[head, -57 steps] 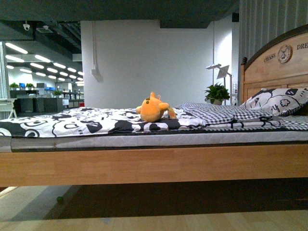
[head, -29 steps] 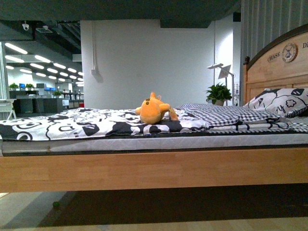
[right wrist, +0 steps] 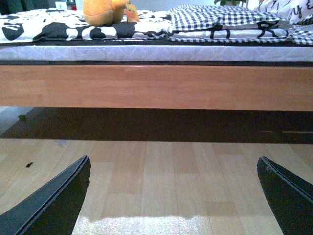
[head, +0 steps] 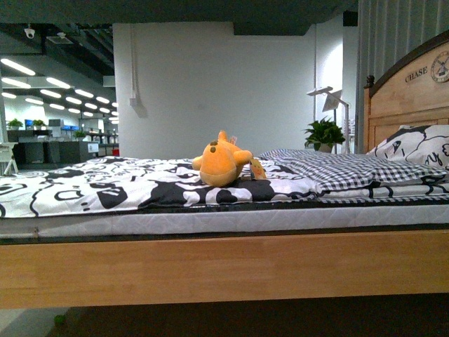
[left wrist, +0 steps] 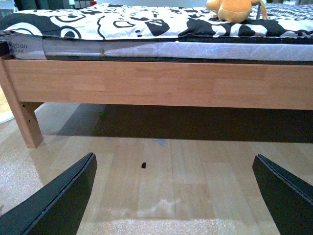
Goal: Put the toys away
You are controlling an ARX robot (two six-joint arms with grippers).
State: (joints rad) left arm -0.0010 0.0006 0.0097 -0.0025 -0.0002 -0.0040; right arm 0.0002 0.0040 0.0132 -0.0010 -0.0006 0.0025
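The orange-yellow plush toy (head: 219, 163) lies on the black-and-white bedspread in the middle of the bed (head: 210, 267). It also shows at the far edge of the left wrist view (left wrist: 234, 9) and of the right wrist view (right wrist: 104, 11). My left gripper (left wrist: 173, 196) is open and empty, low over the wooden floor in front of the bed frame. My right gripper (right wrist: 173, 196) is open and empty too, also above the floor short of the bed. Neither arm shows in the front view. The toy is well beyond both grippers.
A wooden side rail (head: 224, 270) fronts the mattress. A folded checked blanket (head: 330, 168) and a pillow (head: 417, 147) lie at the right by the headboard (head: 407, 98). A bed leg (left wrist: 24, 122) stands at the left. A small green ball (head: 59, 319) lies on the floor.
The bed and toy have grown larger and the headboard has slid rightwards in the front view, so the robot has come closer to the bed. The toy lies as before.
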